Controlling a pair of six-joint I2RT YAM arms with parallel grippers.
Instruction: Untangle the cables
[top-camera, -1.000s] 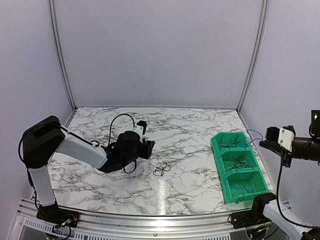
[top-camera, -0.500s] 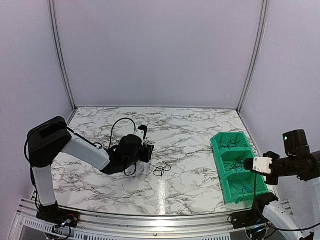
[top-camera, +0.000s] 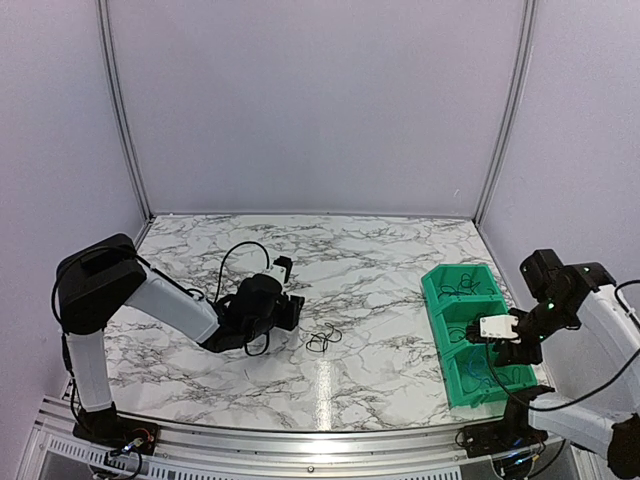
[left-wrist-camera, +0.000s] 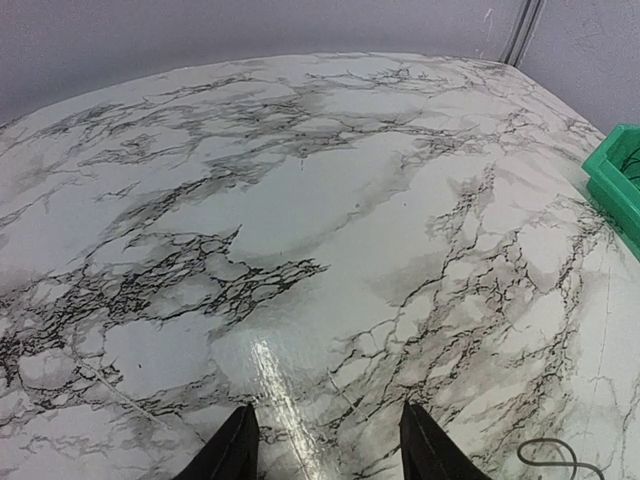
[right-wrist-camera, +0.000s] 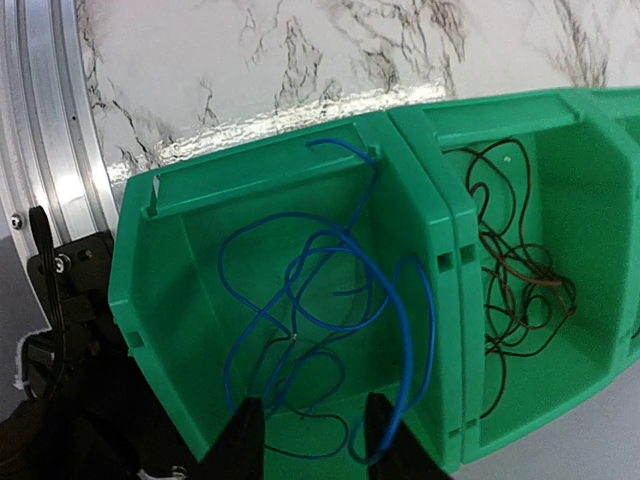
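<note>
Swung down from high beside the bin, the right gripper (right-wrist-camera: 310, 440) now hangs over the near compartment of the green plastic three-compartment bin (right-wrist-camera: 440, 280). Its jaws are parted and hold nothing, and thin blue wire loops (right-wrist-camera: 330, 300) lie loose inside. Half-open and empty, the left gripper (left-wrist-camera: 325, 445) hovers beside the small black wire tangle (top-camera: 323, 340) mid-worktop. Best pinch one outer loop and draw slowly.

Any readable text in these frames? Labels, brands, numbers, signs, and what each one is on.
No text can be read in any view.
Green bins: plain walls, no label.
Blue cables and dark cables: no print can be made out.
Table: marble veining only.
Left arm and right arm: any marking is too small to tell from the top view.
</note>
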